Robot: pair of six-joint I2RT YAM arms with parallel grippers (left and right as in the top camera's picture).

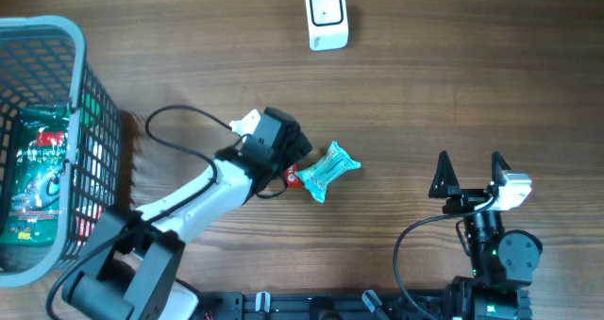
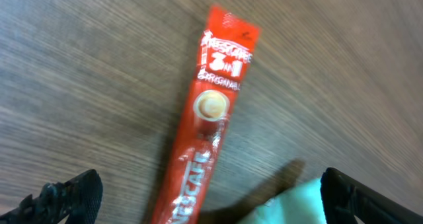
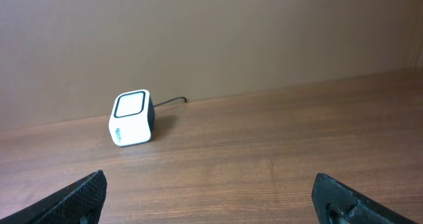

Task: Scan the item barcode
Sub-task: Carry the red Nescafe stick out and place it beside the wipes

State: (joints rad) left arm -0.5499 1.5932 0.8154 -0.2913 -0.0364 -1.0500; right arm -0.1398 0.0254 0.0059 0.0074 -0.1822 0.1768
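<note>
Red coffee sachet (image 2: 208, 125) lies flat on the worktop (image 1: 453, 84), just below the middle of the overhead frame. Only its near end shows there, because the left hand (image 2: 218, 199) hangs directly over it. In the left wrist view the sachet's long axis runs from the upper middle of the frame down toward the lower left, close to vertical, with the branded face up. No barcode can be seen on that face.

The left hand is spread wide and holds nothing. One dark fingertip sits in the lower left corner of its view and the other in the lower right, with the sachet on the wood between them. The closing line therefore crosses the sachet's narrow width, which suits a straight descent and pinch.

A teal packet (image 1: 330, 172) lies just beside the sachet's lower end, near the right-hand fingertip. Whether the two touch cannot be told, and that finger could catch the packet as the hand closes.

The scanner (image 1: 327, 16) stands at the top middle of the overhead frame, well apart from the sachet. The right hand (image 1: 469, 174) is also fully spread and empty, at the lower right and well apart from the sachet, so the left arm is clearly the nearer. A basket (image 1: 57, 25) fills the left edge.
</note>
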